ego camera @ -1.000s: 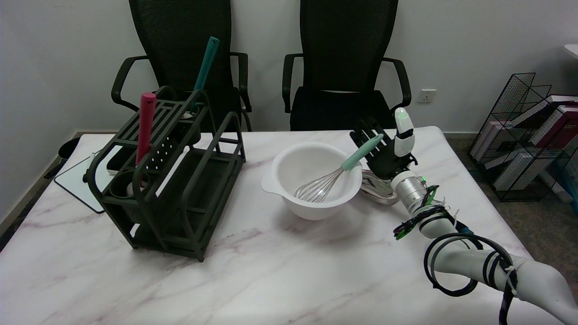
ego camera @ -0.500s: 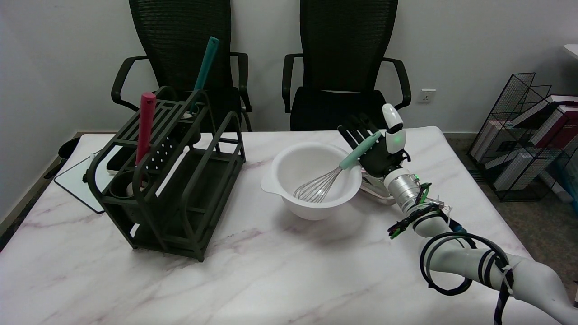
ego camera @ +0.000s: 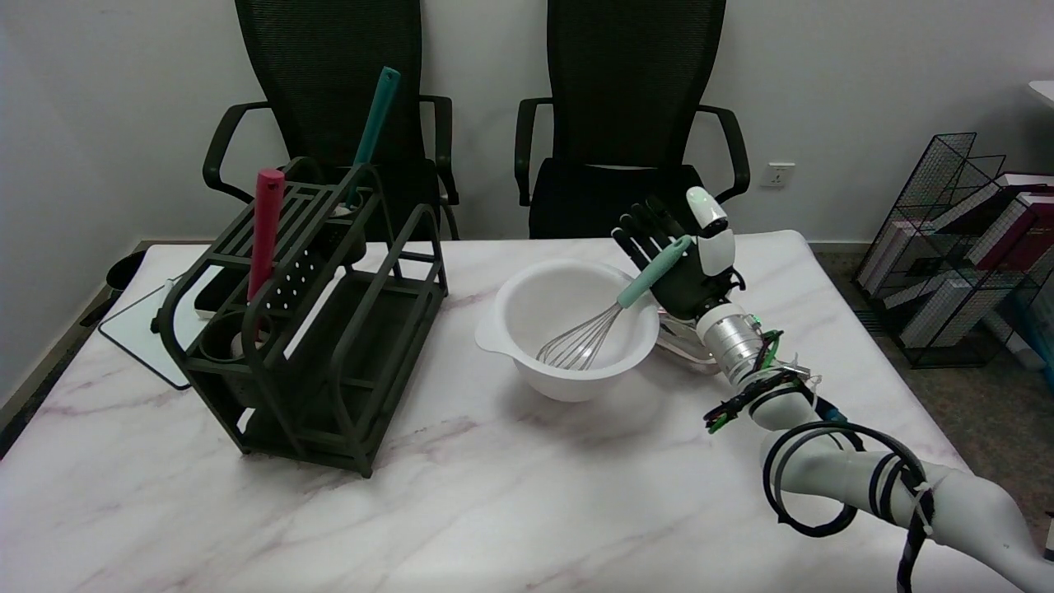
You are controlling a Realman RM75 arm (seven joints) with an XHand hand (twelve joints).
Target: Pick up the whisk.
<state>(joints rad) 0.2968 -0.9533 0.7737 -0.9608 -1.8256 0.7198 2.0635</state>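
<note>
The whisk (ego camera: 613,315) leans in the white bowl (ego camera: 527,362), wire head down inside and mint-green handle sticking up over the right rim. My right hand (ego camera: 683,268) is just behind and to the right of that handle, palm toward it. Its fingers (ego camera: 638,235) are spread upward and apart, the thumb raised beside them. The handle's tip lies against or right in front of the palm; I cannot tell whether they touch. Nothing is gripped.
A dark green rack (ego camera: 313,329) stands at the left, holding a red-handled tool (ego camera: 265,231) and a teal-handled tool (ego camera: 372,123). A shiny metal object (ego camera: 679,346) lies on the table under my wrist. Two black chairs stand behind the table.
My right hand has moved left and slightly up, closing in on the whisk handle from the right. The whisk and bowl have stayed put.
</note>
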